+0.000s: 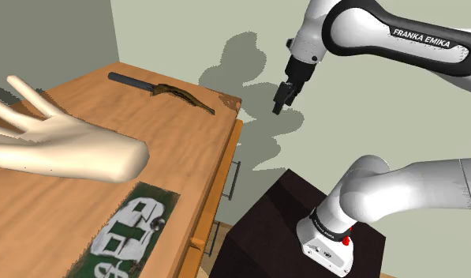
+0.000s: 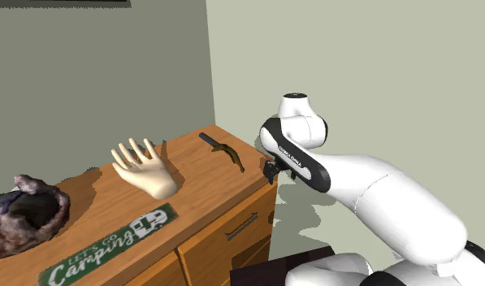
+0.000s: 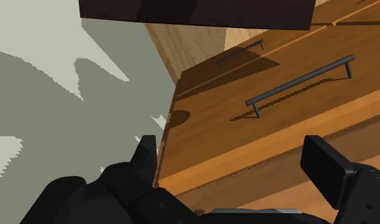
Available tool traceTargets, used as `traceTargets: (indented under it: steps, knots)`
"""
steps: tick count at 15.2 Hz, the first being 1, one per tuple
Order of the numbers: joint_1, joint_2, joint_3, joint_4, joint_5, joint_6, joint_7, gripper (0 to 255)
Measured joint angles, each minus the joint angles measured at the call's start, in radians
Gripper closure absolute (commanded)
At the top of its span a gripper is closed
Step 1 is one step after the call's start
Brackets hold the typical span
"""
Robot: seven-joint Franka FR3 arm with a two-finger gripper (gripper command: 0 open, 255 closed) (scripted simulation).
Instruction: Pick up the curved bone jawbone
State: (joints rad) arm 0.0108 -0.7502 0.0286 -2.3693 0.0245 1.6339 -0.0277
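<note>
Slim, curved dark-brown jawbone (image 1: pixel 178 94) with a straight blackish end, lying flat on a wooden cabinet top (image 1: pixel 170 134).

Rests untouched at the far end of the top, close to the corner by the pale wall. Shows a straight blackish stretch at the shoulder view's left end and a brown arch tapering to a thin tip at the right. Sits level on the wood, not propped or tilted.

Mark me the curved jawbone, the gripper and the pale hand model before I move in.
Dark brown curved jawbone (image 1: pixel 174 92): shoulder view, on its brown curved part.
All-black two-finger gripper (image 1: pixel 278 108): shoulder view, between its fingertips.
Cream-coloured hand model (image 1: pixel 76 154): shoulder view, on its palm.
</note>
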Motion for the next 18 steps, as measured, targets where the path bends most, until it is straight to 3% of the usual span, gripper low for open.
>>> traceTargets:
  steps: [7,18]
  knots:
    - [0.007,0.185,0.05,0.105,0.001,0.086,0.048,0]
    - [0.02,0.613,0.158,0.452,-0.067,0.174,0.187,0]
